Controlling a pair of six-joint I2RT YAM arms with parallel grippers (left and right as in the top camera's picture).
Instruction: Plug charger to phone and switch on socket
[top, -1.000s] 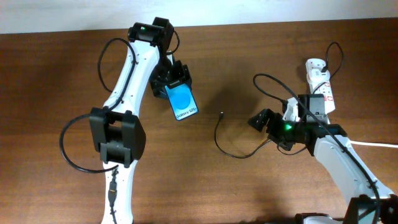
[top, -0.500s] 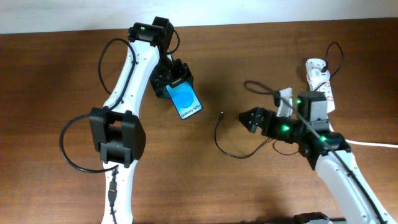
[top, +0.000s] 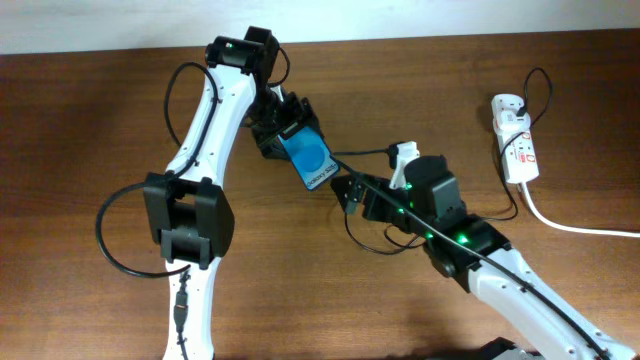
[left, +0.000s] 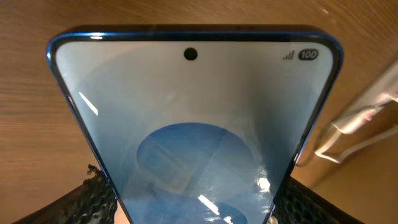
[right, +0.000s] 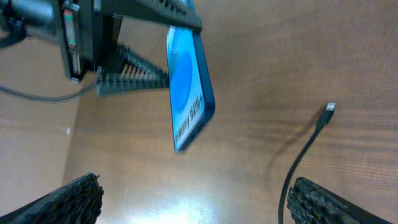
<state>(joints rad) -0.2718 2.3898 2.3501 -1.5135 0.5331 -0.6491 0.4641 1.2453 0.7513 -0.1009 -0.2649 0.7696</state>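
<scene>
My left gripper (top: 292, 132) is shut on the phone (top: 311, 160), which has a bright blue screen, and holds it tilted above the table. In the left wrist view the phone (left: 193, 118) fills the frame between my fingers (left: 199, 214). My right gripper (top: 349, 191) is open and empty, just right of the phone's lower end. In the right wrist view the phone (right: 189, 93) hangs ahead of my open fingers (right: 199, 202). The charger's thin black cable (right: 298, 168) lies on the table with its connector tip (right: 329, 107) to the left. The white socket (top: 515, 138) lies at the far right.
The charger cable (top: 366, 243) loops on the wood under my right arm and runs back to the socket. A thick white cord (top: 570, 226) leaves the socket toward the right edge. The left arm's body (top: 188, 215) stands at the left.
My right arm has swung left from beside the socket to the cable tip and the phone. My left gripper has carried the phone a little right.
</scene>
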